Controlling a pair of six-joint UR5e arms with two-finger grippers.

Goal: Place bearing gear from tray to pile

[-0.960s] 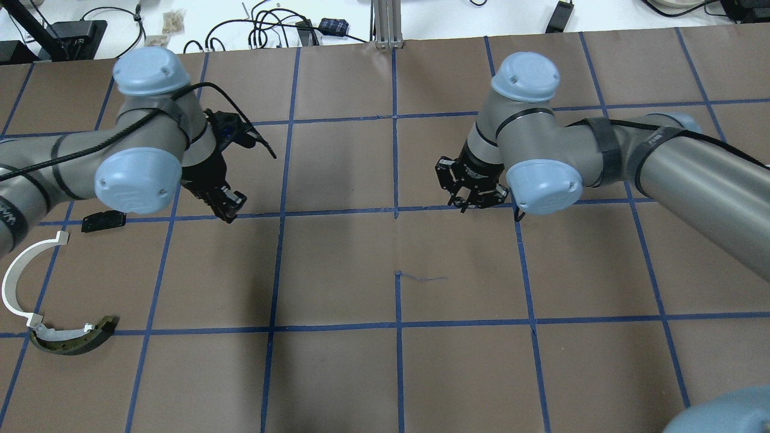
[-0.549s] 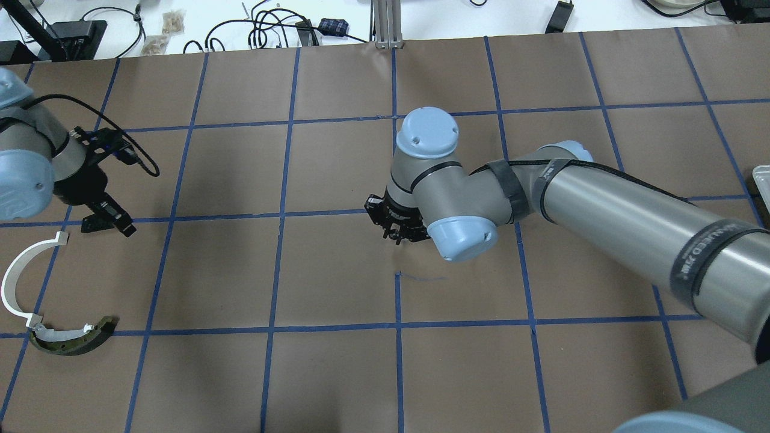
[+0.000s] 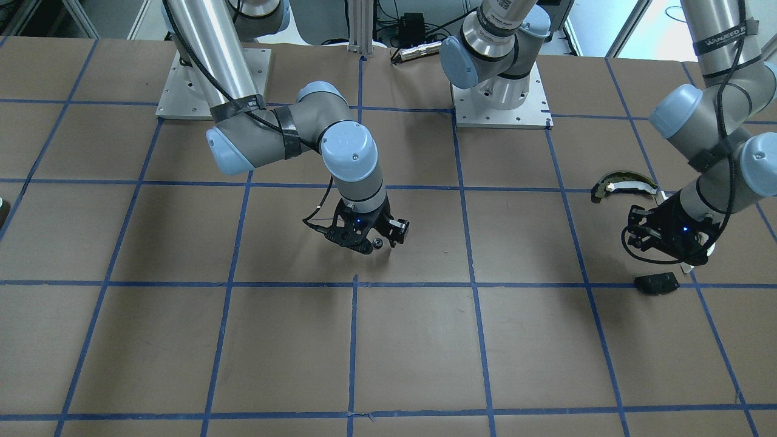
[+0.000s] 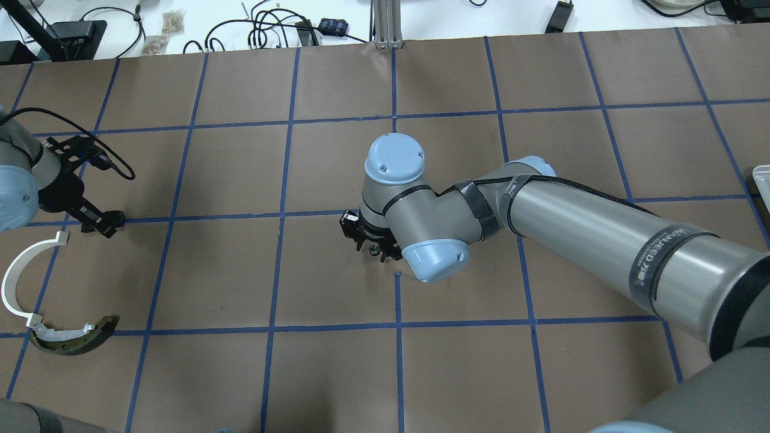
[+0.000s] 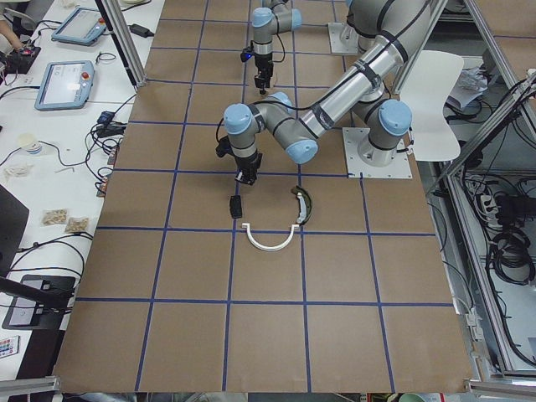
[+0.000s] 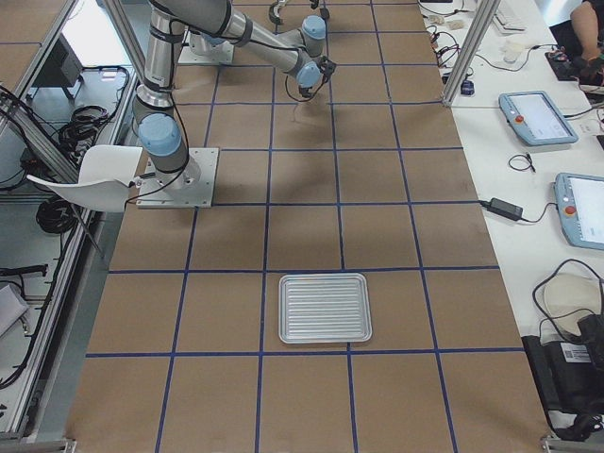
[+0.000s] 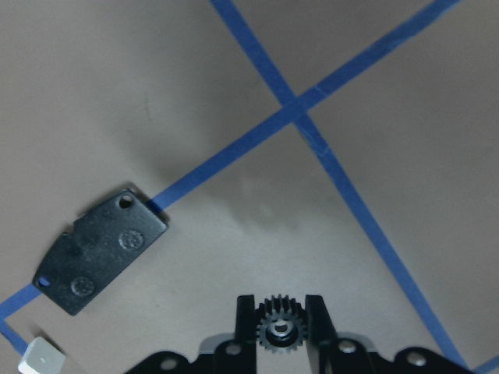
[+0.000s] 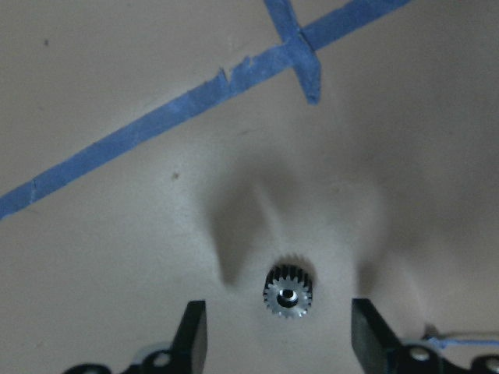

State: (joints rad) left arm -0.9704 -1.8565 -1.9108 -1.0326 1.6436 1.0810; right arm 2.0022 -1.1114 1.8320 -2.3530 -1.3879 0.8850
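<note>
My left gripper (image 7: 281, 310) is shut on a small dark toothed bearing gear (image 7: 281, 330) and holds it above the paper beside the flat black plate (image 7: 97, 249). In the overhead view this gripper (image 4: 108, 224) hangs at the pile, just above the white arc strip (image 4: 18, 279) and the dark curved piece with a cream band (image 4: 72, 337). My right gripper (image 8: 279, 327) is open near the table's middle. A second gear (image 8: 288, 294) lies flat on the paper between its fingers; it also shows in the front view (image 3: 377, 243).
The ribbed metal tray (image 6: 324, 309) sits far to my right; only its edge (image 4: 763, 180) shows in the overhead view. Brown paper with a blue tape grid covers the table. Cables and boxes lie beyond the far edge.
My right arm has swung left to the table's middle. My left arm has moved left to the pile and now hangs over the black plate.
</note>
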